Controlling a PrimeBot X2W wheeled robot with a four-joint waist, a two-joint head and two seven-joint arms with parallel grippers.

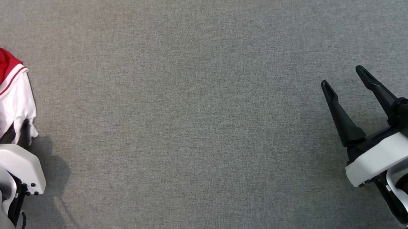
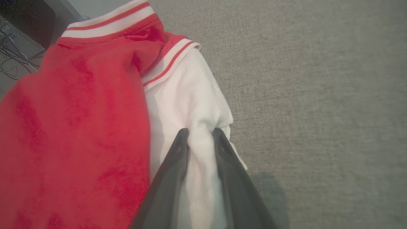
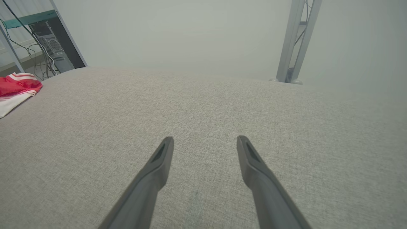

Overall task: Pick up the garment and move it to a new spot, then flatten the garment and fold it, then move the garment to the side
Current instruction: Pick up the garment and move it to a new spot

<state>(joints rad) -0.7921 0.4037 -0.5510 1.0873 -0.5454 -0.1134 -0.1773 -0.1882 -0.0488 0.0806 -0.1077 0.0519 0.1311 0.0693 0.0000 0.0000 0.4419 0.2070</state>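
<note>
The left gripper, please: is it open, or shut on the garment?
Shut on the garment: in the left wrist view, the left gripper pinches a bunched fold of its white sleeve between its fingers.

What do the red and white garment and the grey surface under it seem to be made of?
The garment looks like soft knitted cloth, perhaps cotton jersey, matte: it bunches into loose folds. The surface looks like woven fabric, matte and flecked grey: a fine weave grain shows. Exact fibres cannot be told.
</note>
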